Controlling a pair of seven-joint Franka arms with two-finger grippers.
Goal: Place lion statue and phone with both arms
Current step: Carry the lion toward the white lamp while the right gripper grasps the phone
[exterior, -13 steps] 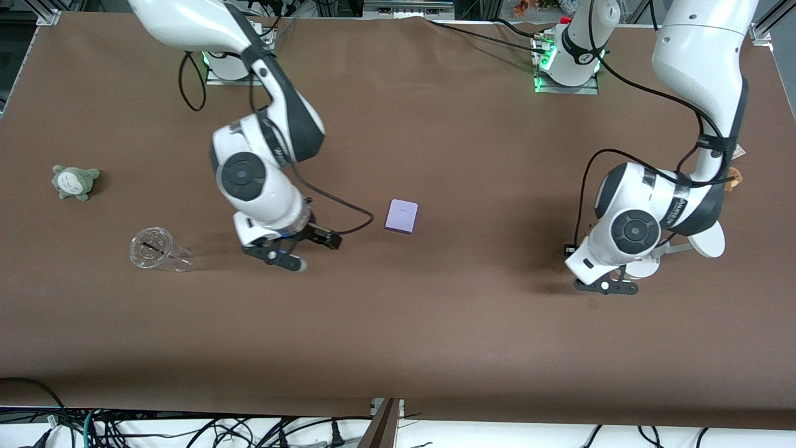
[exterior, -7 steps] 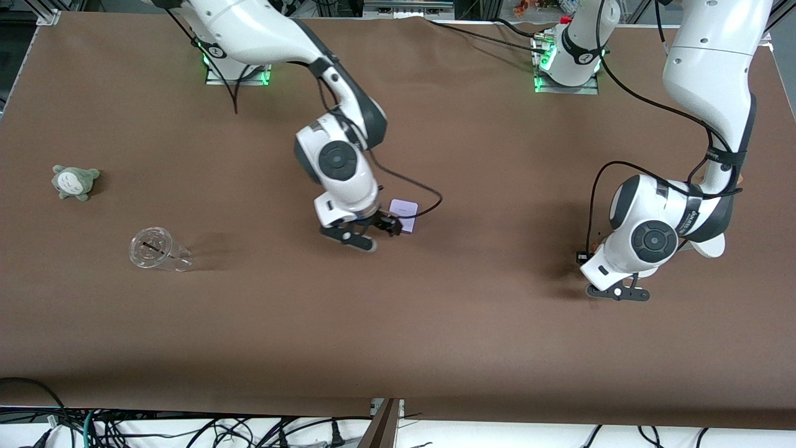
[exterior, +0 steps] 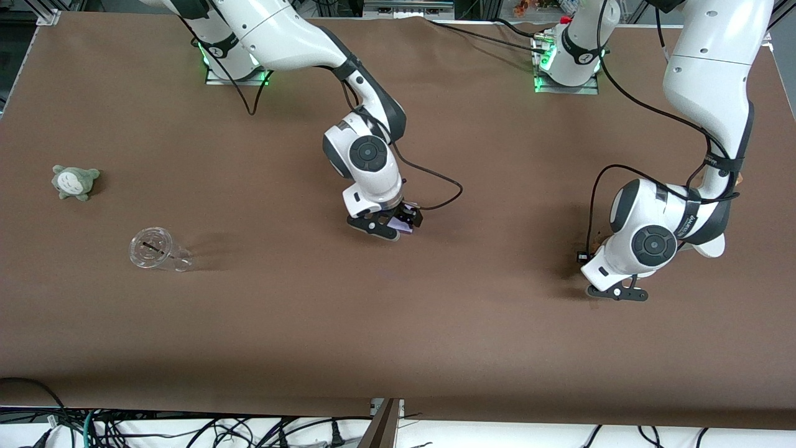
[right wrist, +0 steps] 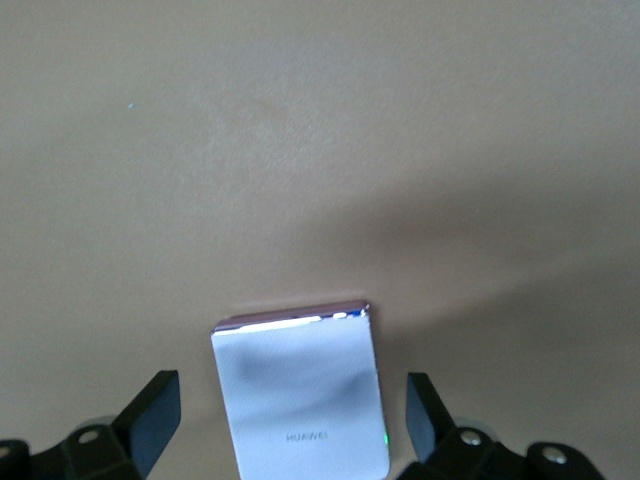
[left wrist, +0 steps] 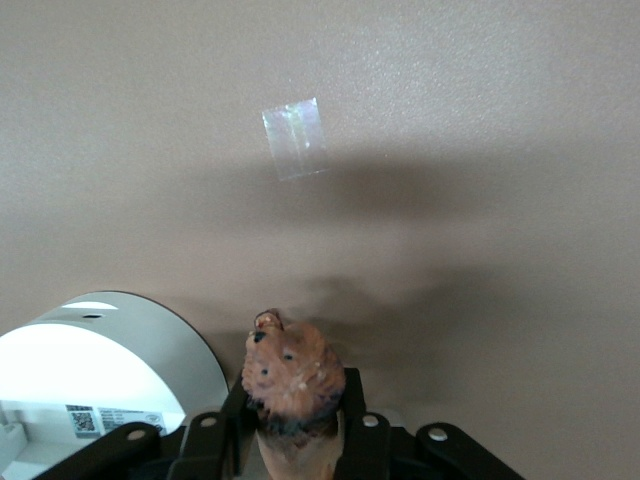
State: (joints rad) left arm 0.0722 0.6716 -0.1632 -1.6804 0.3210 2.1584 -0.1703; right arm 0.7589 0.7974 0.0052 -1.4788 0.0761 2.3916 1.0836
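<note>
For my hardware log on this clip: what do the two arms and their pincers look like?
Both arms have glossy white shells with dark grey joint bands and round dark caps on the wrists. Loose black cables run along each. The bases glow green. The right pincer and left pincer are black, with small silver screws in the wrist views. The left arm's wrist carries small white lettering.

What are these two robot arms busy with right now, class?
The left pincer is shut on the small orange-brown lion statue, low over the brown table at the left arm's end. The right pincer hangs open around the flat pale lavender phone, which lies on the table's middle.
</note>
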